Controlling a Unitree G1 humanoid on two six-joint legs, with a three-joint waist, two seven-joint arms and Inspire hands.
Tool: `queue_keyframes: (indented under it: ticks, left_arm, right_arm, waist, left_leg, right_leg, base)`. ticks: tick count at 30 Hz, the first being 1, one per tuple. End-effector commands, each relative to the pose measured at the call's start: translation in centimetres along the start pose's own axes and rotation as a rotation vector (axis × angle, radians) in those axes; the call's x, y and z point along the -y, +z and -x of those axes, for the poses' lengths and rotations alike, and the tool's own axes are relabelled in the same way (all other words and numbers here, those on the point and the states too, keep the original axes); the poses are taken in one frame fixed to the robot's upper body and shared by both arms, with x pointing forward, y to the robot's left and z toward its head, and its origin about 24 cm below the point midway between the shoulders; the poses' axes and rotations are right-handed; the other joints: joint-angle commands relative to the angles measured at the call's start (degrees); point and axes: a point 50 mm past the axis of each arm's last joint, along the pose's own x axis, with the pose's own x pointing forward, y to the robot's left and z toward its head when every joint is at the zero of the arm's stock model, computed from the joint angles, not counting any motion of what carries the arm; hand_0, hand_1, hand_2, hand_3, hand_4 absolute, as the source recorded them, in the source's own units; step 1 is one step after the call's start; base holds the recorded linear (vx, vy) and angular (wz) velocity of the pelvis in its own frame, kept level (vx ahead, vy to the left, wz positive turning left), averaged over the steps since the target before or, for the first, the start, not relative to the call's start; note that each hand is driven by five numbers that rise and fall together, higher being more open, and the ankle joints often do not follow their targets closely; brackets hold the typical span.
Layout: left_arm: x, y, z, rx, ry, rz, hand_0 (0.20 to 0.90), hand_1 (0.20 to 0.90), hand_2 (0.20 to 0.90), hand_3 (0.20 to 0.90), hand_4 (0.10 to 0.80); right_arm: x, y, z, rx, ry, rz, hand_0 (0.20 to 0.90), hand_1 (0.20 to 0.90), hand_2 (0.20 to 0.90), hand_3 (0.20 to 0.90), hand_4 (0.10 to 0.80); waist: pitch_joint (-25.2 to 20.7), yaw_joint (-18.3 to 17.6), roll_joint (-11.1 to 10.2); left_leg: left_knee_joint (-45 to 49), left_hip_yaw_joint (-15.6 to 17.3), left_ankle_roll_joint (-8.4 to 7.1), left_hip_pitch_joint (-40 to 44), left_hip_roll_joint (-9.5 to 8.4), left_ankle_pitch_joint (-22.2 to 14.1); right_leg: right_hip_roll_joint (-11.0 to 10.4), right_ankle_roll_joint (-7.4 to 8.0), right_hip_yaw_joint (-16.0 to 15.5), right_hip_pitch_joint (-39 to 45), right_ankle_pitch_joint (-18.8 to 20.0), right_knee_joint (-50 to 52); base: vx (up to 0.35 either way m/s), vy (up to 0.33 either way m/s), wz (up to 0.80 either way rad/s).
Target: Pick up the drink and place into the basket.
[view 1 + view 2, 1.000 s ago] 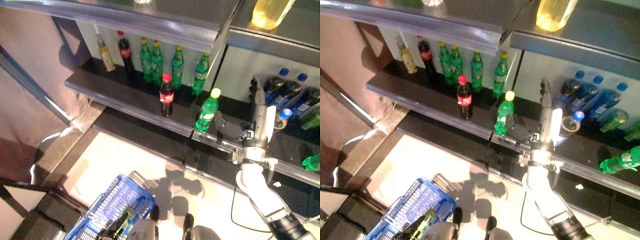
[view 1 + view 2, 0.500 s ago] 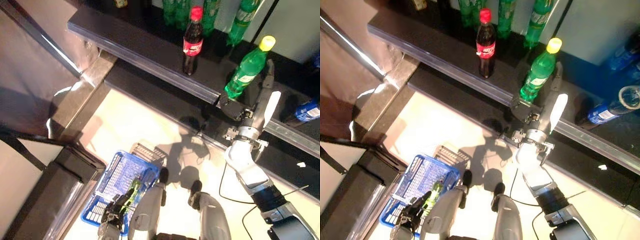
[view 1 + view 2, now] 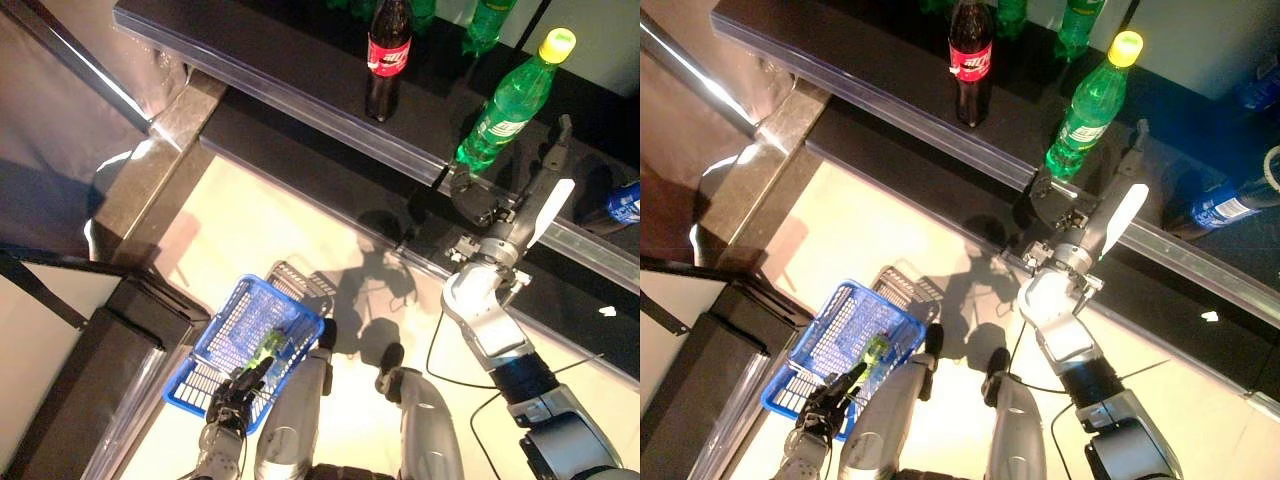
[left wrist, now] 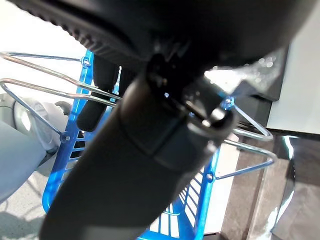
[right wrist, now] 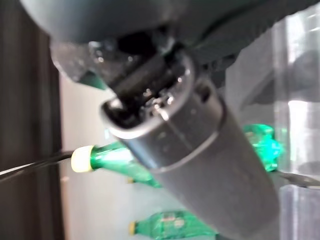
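Drink: a green bottle (image 3: 508, 106) with a yellow cap is seen upright at the front edge of the shelf (image 3: 280, 60); not yet lifted.
Right robot hand (image 3: 505, 208): positioned at the bottle's base and just to its right; fingers are extended level alongside the bottle, the black thumb apart; nothing is enclosed; contact with the bottle cannot be determined.
Left robot hand (image 3: 234, 395): curled round the wire handle of the basket (image 3: 228, 335).
Basket: blue, carried low above the floor (image 3: 250, 240); a green bottle is noted already inside.
Other stock: a dark cola bottle (image 3: 387, 57) with a red label stands on the same shelf, left of the drink; more green bottles are seen behind.
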Motion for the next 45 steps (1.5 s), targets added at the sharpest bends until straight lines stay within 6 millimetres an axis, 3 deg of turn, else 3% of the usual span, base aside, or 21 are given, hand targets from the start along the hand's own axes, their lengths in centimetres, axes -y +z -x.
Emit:
queue_keyframes:
  ticks: [1,13,23,24,25,26,37,45]
  left_arm:
    - [1.4,-0.8,0.8,0.015,-0.124,-0.016,0.300,0.300,0.300,0.200,0.100]
    - [2.9,0.2,0.4,0.030,-0.172,-0.007,0.300,0.300,0.300,0.200,0.100]
    - [3.1,0.6,0.2,0.026,-0.177,0.000,0.300,0.300,0.300,0.200,0.100]
    - [3.1,0.7,0.2,0.027,-0.175,-0.002,0.300,0.300,0.300,0.200,0.100]
    - [3.0,0.8,0.2,0.028,-0.173,-0.002,0.300,0.300,0.300,0.200,0.100]
    - [2.8,0.8,0.2,0.028,-0.169,-0.003,0.300,0.300,0.300,0.200,0.100]
    - [2.0,1.5,0.1,0.026,-0.163,-0.006,0.300,0.300,0.300,0.200,0.100]
    - [2.1,1.7,0.1,0.031,-0.177,-0.001,0.300,0.300,0.300,0.200,0.100]
  right_arm:
    - [-0.3,7.6,-3.6,0.236,-0.093,-0.298,0.900,0.900,0.900,0.900,0.800]
    - [-1.4,11.5,-6.0,0.288,-0.109,-0.379,0.900,0.900,0.900,0.900,0.800]
    - [-1.0,13.8,-8.0,0.327,-0.146,-0.403,0.900,0.900,0.900,0.900,0.800]
    - [-0.8,13.8,-8.2,0.327,-0.165,-0.399,0.764,0.764,0.764,0.741,0.641]
    - [-0.6,13.7,-8.5,0.322,-0.183,-0.396,0.566,0.566,0.566,0.510,0.410]
    - [-0.2,13.5,-9.0,0.313,-0.210,-0.390,0.300,0.300,0.300,0.200,0.100]
    - [2.5,12.2,-11.8,0.280,-0.322,-0.334,0.300,0.300,0.300,0.200,0.100]
    - [3.4,11.9,-12.5,0.294,-0.333,-0.315,0.300,0.300,0.300,0.200,0.100]
  waist:
    - [-0.9,0.6,-0.2]
    - [-0.9,1.9,0.4]
    - [-0.9,2.5,0.4]
    - [-0.9,2.6,0.4]
    - [-0.9,2.6,0.3]
    - [-0.9,2.8,0.3]
    - [-0.9,3.4,0.4]
    - [-0.9,3.6,0.6]
  left_leg:
    - [5.5,-2.8,-1.77,-3.1,0.67,-3.2]
    - [6.0,-3.2,-0.43,-7.4,-0.81,-3.5]
    - [7.1,-2.7,0.42,-9.2,-1.37,-4.2]
    - [7.3,-2.7,0.48,-9.2,-1.35,-4.3]
    - [7.4,-2.6,0.52,-9.3,-1.36,-4.5]
    - [7.7,-2.7,0.57,-9.3,-1.45,-4.6]
    - [9.6,-3.3,0.92,-9.4,-2.09,-5.9]
    - [9.4,-3.5,0.60,-7.9,-2.29,-6.0]
  right_leg:
    - [-1.6,3.02,-0.7,1.0,4.3,-3.5]
    - [-1.5,3.01,-0.1,-4.5,4.4,-1.9]
    - [-1.3,3.02,0.1,-6.9,3.8,0.0]
    - [-1.4,3.01,0.0,-7.0,3.7,0.3]
    - [-1.5,3.01,0.0,-7.1,3.6,0.6]
    - [-1.5,2.94,-0.2,-7.1,3.4,0.8]
    - [-1.9,2.40,-0.8,-7.3,1.8,3.8]
    - [-2.0,2.04,-1.3,-5.7,1.0,4.4]
  base:
    - [0.000,0.000,0.00]
    - [0.003,0.004,0.01]
    - [0.000,0.003,0.00]
    - [0.000,0.000,0.00]
    - [0.000,0.000,0.00]
    - [0.000,0.000,0.00]
    - [-0.005,-0.003,0.03]
    - [-0.037,-0.009,0.03]
